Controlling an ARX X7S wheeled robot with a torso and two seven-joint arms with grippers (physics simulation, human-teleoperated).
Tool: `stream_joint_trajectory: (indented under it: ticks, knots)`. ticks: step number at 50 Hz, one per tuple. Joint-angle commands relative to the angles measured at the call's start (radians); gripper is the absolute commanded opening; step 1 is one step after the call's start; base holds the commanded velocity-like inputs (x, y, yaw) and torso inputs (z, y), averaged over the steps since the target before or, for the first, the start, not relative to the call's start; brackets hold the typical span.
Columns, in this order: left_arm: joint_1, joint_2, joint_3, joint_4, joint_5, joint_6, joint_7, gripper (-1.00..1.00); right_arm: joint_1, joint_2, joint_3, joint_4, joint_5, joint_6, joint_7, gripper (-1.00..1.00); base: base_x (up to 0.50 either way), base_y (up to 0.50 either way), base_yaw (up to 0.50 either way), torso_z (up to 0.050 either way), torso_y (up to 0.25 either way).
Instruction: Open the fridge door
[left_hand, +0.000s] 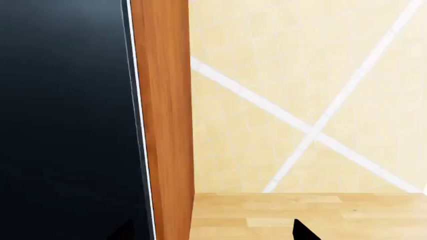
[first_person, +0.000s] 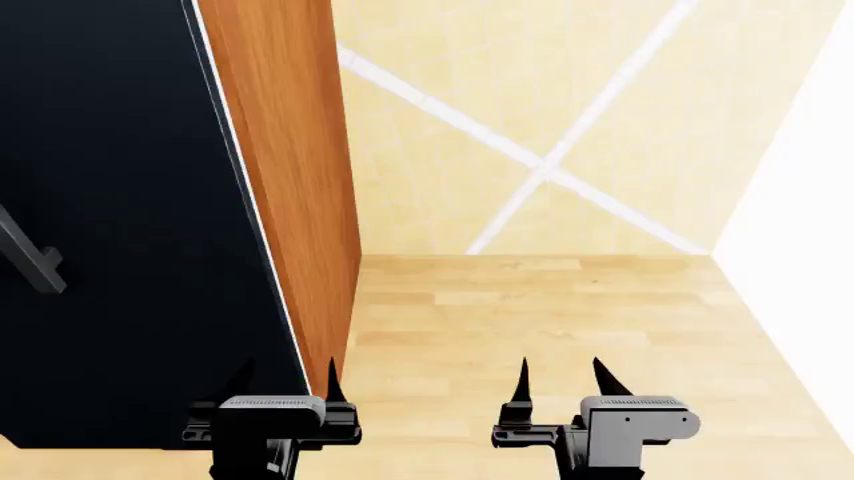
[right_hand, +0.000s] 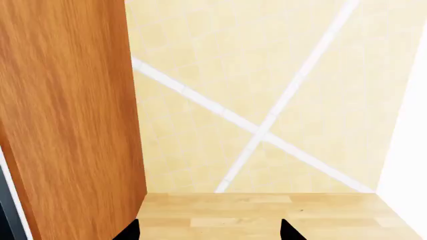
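Far to the left of the left claw (first_person: 284, 385), up and off to its side in the head view, sits a short stretch of the dark bar handle (first_person: 30, 255), slanting, cut off by the picture's edge, well apart from both claws. Filling the space above and ahead of the left claw: the fridge door (first_person: 127, 200), tall, glossy and black, shut flush against its frame, with a thin pale edge strip along its right side. Left claw parted to a middling gap, its two pointed fingertips (first_person: 331, 380) empty and clear of the door, one dark tip hard to make out against the black panel. Just beyond the door, straight above the left claw's right tip, stands a brown wooden side panel (first_person: 287, 170), upright from the floor. Further right, ahead of both claws, lies the light wooden floor (first_person: 534, 310), meeting a cream tiled wall (first_person: 534, 120) crossed by two white lines. Right claw (first_person: 561, 380) low over that floor, likewise parted to a middling gap and holding nothing, well apart from door and handle. At the far right of the right claw, a plain white wall (first_person: 801, 230).
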Motion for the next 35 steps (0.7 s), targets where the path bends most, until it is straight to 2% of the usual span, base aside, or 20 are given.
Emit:
stream_joint_trajectory:
  ticks: [1,12,31,35]
  knots:
    - [0.002,-0.016,0.019,0.002,-0.015,0.005,-0.017,1.00,0.004,0.016,-0.024,0.004,0.008,0.008,0.020,1.00,0.00,0.00,0.00,0.000,0.000]
    - [0.005,-0.047,0.057,0.013,-0.040,0.004,-0.057,1.00,0.013,0.050,-0.074,0.007,0.006,0.042,0.062,1.00,0.00,0.00,0.00,0.000,0.000]
    - [0.006,-0.076,0.090,0.005,-0.070,0.018,-0.087,1.00,0.004,0.079,-0.115,-0.011,0.021,0.048,0.088,1.00,0.50,-0.02,0.00,0.000,0.000]
    - [0.045,-0.095,0.102,0.059,-0.082,-0.001,-0.075,1.00,-0.046,0.084,-0.112,-0.067,0.058,0.017,0.079,1.00,0.00,0.00,0.00,0.000,0.000]
